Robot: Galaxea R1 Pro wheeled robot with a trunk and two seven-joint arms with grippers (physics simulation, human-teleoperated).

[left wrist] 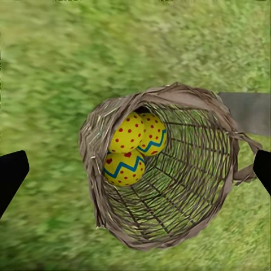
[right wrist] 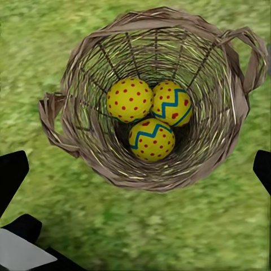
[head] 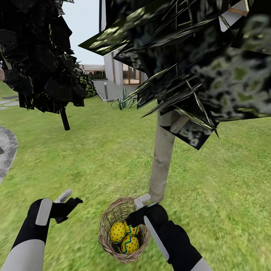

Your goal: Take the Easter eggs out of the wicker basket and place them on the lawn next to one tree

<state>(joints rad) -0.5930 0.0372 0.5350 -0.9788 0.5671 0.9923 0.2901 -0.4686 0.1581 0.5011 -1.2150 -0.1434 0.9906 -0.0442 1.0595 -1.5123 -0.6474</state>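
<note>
The wicker basket (head: pixel 106 220) stands on the lawn (head: pixel 94 158) at the foot of the pale-trunked tree (head: pixel 162 162). Three yellow Easter eggs lie together on its bottom: a dotted egg (right wrist: pixel 130 100), a zigzag egg (right wrist: pixel 172 103) and another zigzag egg (right wrist: pixel 151 139). My right gripper (head: pixel 137 210) hangs open over the basket's far rim, looking straight down into the basket (right wrist: pixel 158 12). My left gripper (head: pixel 71 199) is open, above the grass to the left of the basket, which appears in its wrist view (left wrist: pixel 169 90) with the eggs (left wrist: pixel 127 132) inside.
Dark leaf clumps (head: pixel 195 56) of the tree hang low over the basket area. A thin black-trunked tree (head: pixel 64 119) stands further back on the left. A grey patio edge (head: pixel 5 150) lies at far left, and a white house (head: pixel 116 71) stands behind.
</note>
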